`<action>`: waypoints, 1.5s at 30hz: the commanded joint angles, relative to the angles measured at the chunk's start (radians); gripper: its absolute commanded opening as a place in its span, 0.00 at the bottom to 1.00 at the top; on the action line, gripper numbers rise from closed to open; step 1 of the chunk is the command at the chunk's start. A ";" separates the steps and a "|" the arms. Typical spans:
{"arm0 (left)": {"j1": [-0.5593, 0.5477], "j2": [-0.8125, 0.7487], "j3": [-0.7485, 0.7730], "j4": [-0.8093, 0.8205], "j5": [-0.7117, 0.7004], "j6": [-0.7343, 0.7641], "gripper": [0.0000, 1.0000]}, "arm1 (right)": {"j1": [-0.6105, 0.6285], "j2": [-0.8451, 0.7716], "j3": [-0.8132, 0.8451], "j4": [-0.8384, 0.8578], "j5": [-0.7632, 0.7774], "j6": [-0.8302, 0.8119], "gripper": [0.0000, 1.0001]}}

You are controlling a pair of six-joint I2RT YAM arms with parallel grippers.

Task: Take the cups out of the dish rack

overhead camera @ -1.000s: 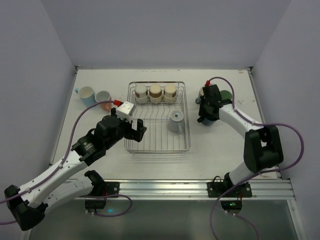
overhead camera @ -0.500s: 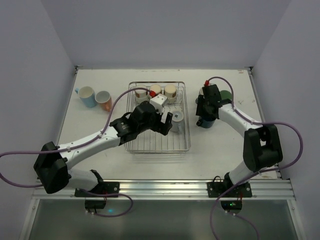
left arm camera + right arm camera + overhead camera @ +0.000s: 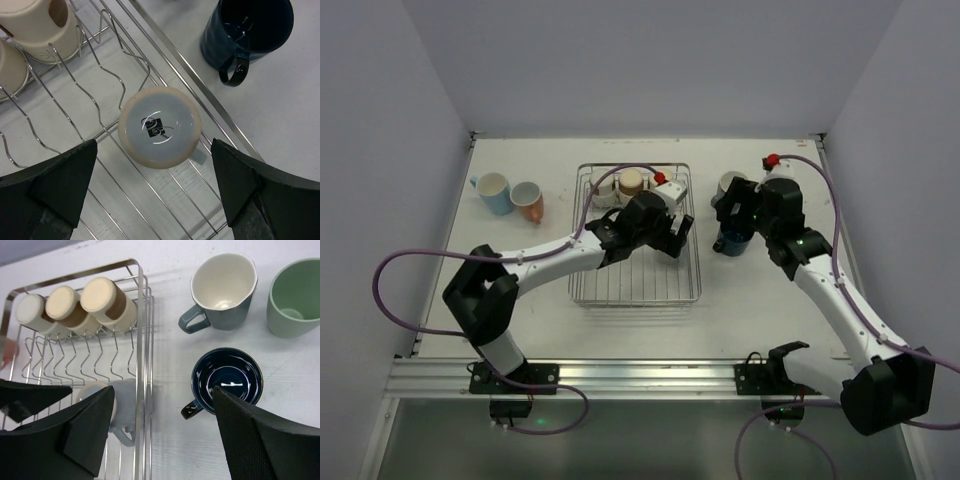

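From above, the dish rack (image 3: 620,285) is a box of thin shiny wire on the white counter (image 3: 650,330). The left arm (image 3: 550,262) stretches across it, with the left hand (image 3: 673,236) over the right side. The right hand (image 3: 733,212) is above a navy cup (image 3: 732,243) just outside the rack.

Left wrist: a smooth grey cup (image 3: 160,126) sits upside down on the wires, round bottom up. The dark fingers (image 3: 55,180) are wide apart, one on each side of it, not touching.

Right wrist: this hand is spread wide too, over the glossy navy cup, which stands open side up. Three cream cups (image 3: 102,302) lie at the rack's far end.
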 commanded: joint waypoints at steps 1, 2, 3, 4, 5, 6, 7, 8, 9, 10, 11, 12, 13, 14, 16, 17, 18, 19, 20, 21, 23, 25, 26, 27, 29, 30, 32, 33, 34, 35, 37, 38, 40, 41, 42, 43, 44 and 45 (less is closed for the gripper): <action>0.001 0.039 0.068 0.050 -0.016 0.032 0.99 | -0.002 -0.073 -0.035 0.065 -0.009 0.028 0.81; 0.001 0.063 0.083 0.050 -0.019 0.034 0.99 | -0.002 -0.087 -0.050 0.069 -0.020 0.031 0.81; 0.001 0.076 0.091 0.050 -0.022 0.036 0.98 | -0.002 -0.116 -0.056 0.077 -0.028 0.034 0.81; 0.001 0.086 0.099 0.053 -0.030 0.040 0.98 | -0.002 -0.131 -0.064 0.094 -0.037 0.037 0.80; 0.001 0.108 0.110 0.059 -0.030 0.042 0.97 | -0.002 -0.145 -0.073 0.106 -0.048 0.045 0.80; 0.001 0.117 0.117 0.061 -0.030 0.043 0.95 | -0.002 -0.159 -0.087 0.114 -0.060 0.047 0.80; -0.001 0.128 0.120 0.062 -0.031 0.048 0.90 | -0.002 -0.176 -0.091 0.123 -0.061 0.048 0.80; 0.001 0.140 0.125 0.068 -0.035 0.049 0.80 | -0.002 -0.184 -0.093 0.123 -0.063 0.050 0.80; 0.001 0.143 0.124 0.071 -0.038 0.048 0.75 | -0.002 -0.191 -0.096 0.128 -0.071 0.053 0.80; 0.001 0.143 0.120 0.076 -0.041 0.051 0.69 | -0.002 -0.201 -0.098 0.129 -0.075 0.054 0.80; 0.001 0.139 0.111 0.080 -0.044 0.049 0.55 | -0.002 -0.207 -0.102 0.129 -0.077 0.057 0.80; 0.001 0.134 0.105 0.082 -0.048 0.051 0.48 | -0.002 -0.211 -0.104 0.134 -0.077 0.059 0.80; 0.001 0.125 0.097 0.085 -0.059 0.049 0.41 | -0.002 -0.217 -0.107 0.138 -0.087 0.060 0.80; 0.001 0.099 0.079 0.090 -0.064 0.046 0.28 | -0.002 -0.225 -0.110 0.141 -0.113 0.068 0.80; 0.001 0.061 0.053 0.128 -0.070 0.039 0.20 | -0.002 -0.234 -0.119 0.160 -0.179 0.082 0.80; 0.001 0.013 0.027 0.152 -0.071 0.037 0.15 | -0.001 -0.242 -0.130 0.172 -0.208 0.103 0.80; 0.001 -0.011 0.013 0.162 -0.073 0.030 0.13 | -0.002 -0.245 -0.136 0.201 -0.238 0.117 0.80; 0.001 -0.066 -0.014 0.183 -0.073 0.026 0.10 | -0.002 -0.248 -0.144 0.213 -0.293 0.151 0.81; -0.001 -0.097 -0.030 0.195 -0.068 0.023 0.08 | -0.001 -0.253 -0.159 0.230 -0.319 0.169 0.82; 0.001 -0.129 -0.048 0.211 -0.067 0.019 0.07 | -0.001 -0.260 -0.170 0.267 -0.345 0.192 0.83; 0.001 -0.232 -0.106 0.260 -0.058 0.011 0.04 | 0.006 -0.270 -0.191 0.317 -0.402 0.275 0.89; 0.001 -0.301 -0.148 0.292 -0.055 -0.006 0.02 | 0.015 -0.285 -0.242 0.409 -0.430 0.342 0.94; 0.002 -0.370 -0.188 0.323 -0.051 -0.013 0.00 | 0.024 -0.290 -0.280 0.446 -0.440 0.416 0.97; 0.002 -0.402 -0.211 0.341 -0.050 -0.033 0.00 | 0.030 -0.293 -0.300 0.526 -0.460 0.457 0.98; 0.005 -0.504 -0.278 0.402 -0.035 -0.059 0.00 | 0.058 -0.288 -0.352 0.603 -0.473 0.561 0.99; 0.008 -0.533 -0.303 0.425 -0.024 -0.091 0.00 | 0.067 -0.283 -0.361 0.658 -0.476 0.586 0.99; 0.019 -0.617 -0.369 0.493 0.008 -0.127 0.00 | 0.101 -0.264 -0.369 0.689 -0.471 0.628 0.99; 0.021 -0.640 -0.387 0.508 0.021 -0.154 0.00 | 0.110 -0.254 -0.366 0.709 -0.473 0.633 0.99; 0.025 -0.679 -0.403 0.524 0.034 -0.167 0.00 | 0.134 -0.235 -0.363 0.723 -0.486 0.636 0.99; 0.027 -0.697 -0.432 0.551 0.041 -0.176 0.00 | 0.145 -0.222 -0.348 0.736 -0.503 0.642 0.99; 0.030 -0.740 -0.470 0.594 0.057 -0.204 0.00 | 0.176 -0.196 -0.334 0.798 -0.561 0.657 0.99; 0.031 -0.752 -0.479 0.608 0.065 -0.213 0.00 | 0.183 -0.170 -0.329 0.827 -0.581 0.687 0.99; 0.037 -0.769 -0.504 0.643 0.094 -0.245 0.00 | 0.200 -0.146 -0.337 0.966 -0.639 0.731 0.93; 0.037 -0.776 -0.508 0.650 0.099 -0.254 0.00 | 0.203 -0.118 -0.345 1.012 -0.655 0.776 0.91; 0.037 -0.779 -0.516 0.660 0.106 -0.268 0.00 | 0.207 -0.103 -0.346 1.090 -0.669 0.803 0.88; 0.039 -0.788 -0.534 0.688 0.111 -0.277 0.00 | 0.213 -0.084 -0.346 1.130 -0.683 0.829 0.85; 0.039 -0.792 -0.545 0.705 0.111 -0.286 0.00 | 0.217 -0.045 -0.348 1.173 -0.710 0.885 0.79; 0.039 -0.795 -0.556 0.723 0.111 -0.303 0.00 | 0.220 -0.023 -0.348 1.262 -0.719 0.916 0.77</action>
